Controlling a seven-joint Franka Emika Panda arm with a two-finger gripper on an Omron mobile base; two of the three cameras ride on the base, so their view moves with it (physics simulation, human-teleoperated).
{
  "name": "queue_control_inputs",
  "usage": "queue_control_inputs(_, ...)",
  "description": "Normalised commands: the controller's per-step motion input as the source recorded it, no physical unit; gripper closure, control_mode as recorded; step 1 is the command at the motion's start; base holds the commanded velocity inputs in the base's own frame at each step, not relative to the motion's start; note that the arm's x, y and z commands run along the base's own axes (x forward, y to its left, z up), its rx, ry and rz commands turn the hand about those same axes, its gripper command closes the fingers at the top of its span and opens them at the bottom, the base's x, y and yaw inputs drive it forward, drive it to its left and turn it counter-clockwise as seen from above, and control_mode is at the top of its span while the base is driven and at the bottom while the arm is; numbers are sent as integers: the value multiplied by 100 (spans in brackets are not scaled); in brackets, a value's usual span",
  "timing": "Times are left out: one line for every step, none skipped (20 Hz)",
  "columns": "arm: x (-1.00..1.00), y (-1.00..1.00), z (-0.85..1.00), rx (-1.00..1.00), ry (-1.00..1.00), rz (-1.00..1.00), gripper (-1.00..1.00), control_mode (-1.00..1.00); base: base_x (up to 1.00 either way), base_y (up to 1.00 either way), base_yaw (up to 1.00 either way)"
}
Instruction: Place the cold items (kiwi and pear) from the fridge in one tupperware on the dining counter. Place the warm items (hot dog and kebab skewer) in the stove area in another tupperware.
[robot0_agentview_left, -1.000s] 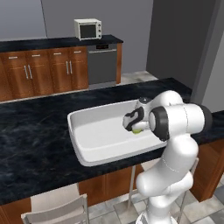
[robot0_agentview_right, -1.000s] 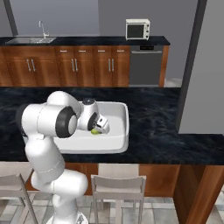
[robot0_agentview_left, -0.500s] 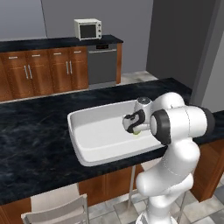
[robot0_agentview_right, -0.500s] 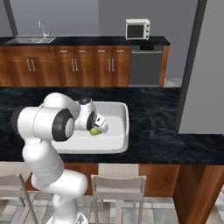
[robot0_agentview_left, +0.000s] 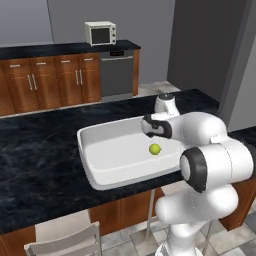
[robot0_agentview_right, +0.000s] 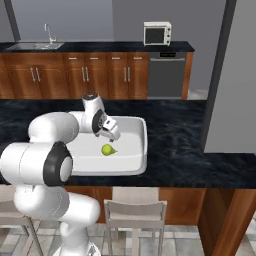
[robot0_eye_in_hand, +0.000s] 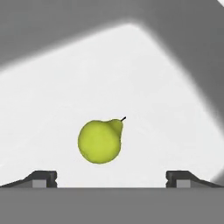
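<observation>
The pear (robot0_agentview_left: 155, 149) lies on its side on the floor of the white tub (robot0_agentview_left: 100, 172), toward the tub's right end, on the dark dining counter (robot0_agentview_left: 40, 165). The gripper (robot0_eye_in_hand: 111, 177) hangs above it with its jaws spread wide and nothing between them; the fruit is apart from both fingertips.

What could go wrong, as a guess: the pear is round and rests loose, so a low sweep of the arm across the tub could knock it rolling toward a wall. The wrist also sits close over the tub's far rim, so a careless lift sideways could clip the rim and shove the whole tub along the counter. No kiwi shows in the tub, so that half of the job looks unfinished.

The left base view shows the tub's long left side and a chair back (robot0_agentview_left: 65, 244) below the counter edge. The right base view shows the sink and tap (robot0_agentview_right: 47, 34) on the far counter, and the gripper from its open side. The hand view shows the pear's stem, pointing up and right, and its fat end lying between the two fingertips' lines.
</observation>
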Motion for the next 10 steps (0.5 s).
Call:
queue_control_inputs(-74, 0, 63, 0, 0, 0, -100, -100, 0, 0, 0)
queue_control_inputs(-77, 1, 62, 0, 0, 0, -100, -100, 0, 0, 0)
queue_control_inputs(-83, 0, 54, 0, 0, 0, -100, -100, 0, 0, 0)
queue_control_inputs(-87, 0, 43, 0, 0, 0, -100, -100, 0, 0, 0)
queue_control_inputs(-88, 0, 42, 0, 0, 0, -100, -100, 0, 0, 0)
queue_control_inputs(-94, 2, 38, 0, 0, 0, -100, -100, 0, 0, 0)
queue_control_inputs(-100, 0, 35, 0, 0, 1, -100, -100, 0, 0, 0)
queue_control_inputs(-100, 0, 35, 0, 0, 1, -100, -100, 0, 0, 0)
queue_control_inputs(-98, 0, 36, 0, 0, 0, -100, -100, 0, 0, 0)
queue_control_inputs(-96, 0, 39, 0, 0, 0, -100, -100, 0, 0, 0)
